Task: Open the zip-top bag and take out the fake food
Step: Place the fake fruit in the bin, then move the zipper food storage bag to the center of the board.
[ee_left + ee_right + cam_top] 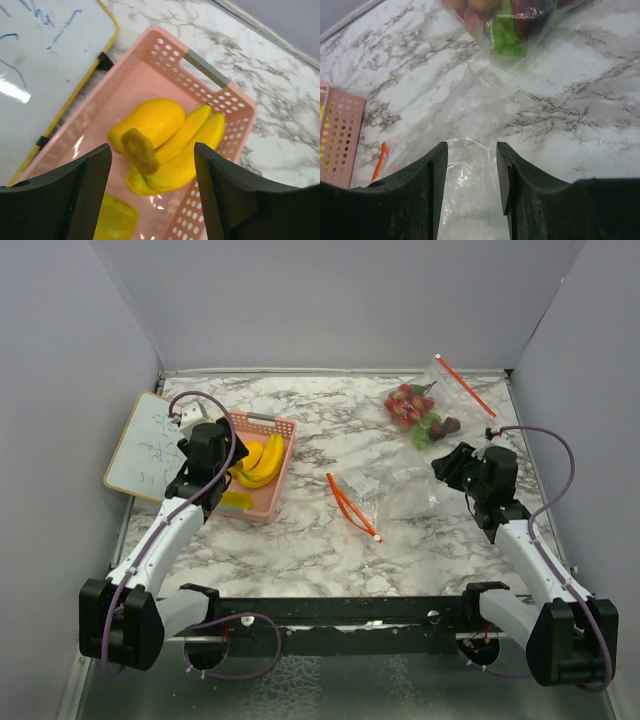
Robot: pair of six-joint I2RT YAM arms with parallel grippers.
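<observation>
A clear zip-top bag [425, 410] with an orange zip lies at the back right, holding red, green and dark purple fake food [506, 30]. A second clear bag [375, 498] lies flat mid-table, its orange zip [350, 505] toward the left. My right gripper [471, 150] stands open over this bag's crinkled plastic [465, 115], which lies below the fingers without being pinched. My left gripper [152, 165] hangs open above the pink basket [150, 37]. In the basket lie yellow bananas [185, 150], a lemon shape [150, 120] and a yellow-green piece [115, 220].
A small whiteboard [145, 445] with a yellow rim lies left of the pink basket [288, 445], touching its side. Grey walls close in the marble table on three sides. The arms' black base rail [340, 615] runs along the near edge.
</observation>
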